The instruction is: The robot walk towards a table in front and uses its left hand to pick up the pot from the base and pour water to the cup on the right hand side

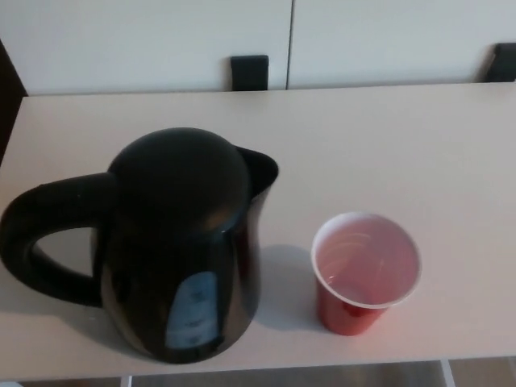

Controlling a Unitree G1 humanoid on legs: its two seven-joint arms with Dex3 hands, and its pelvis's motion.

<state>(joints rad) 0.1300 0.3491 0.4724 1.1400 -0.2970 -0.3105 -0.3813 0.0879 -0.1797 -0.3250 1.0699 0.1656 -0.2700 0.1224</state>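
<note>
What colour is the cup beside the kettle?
The cup is red outside, with a white rim and a pale pinkish inside; the head view shows it clearly.

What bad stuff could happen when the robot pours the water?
The cup looks light and stands near the table front edge, so a bump from the kettle might knock it off. The cup's mouth is small, so water could miss and spill. No hand shows yet, so a poor grip on the handle could tip the kettle.

Pale beige table (387, 137) fills most of the view. Behind its far edge there's a white panelled wall (145, 40), with two small black brackets (249, 72) sitting right against it.
</note>
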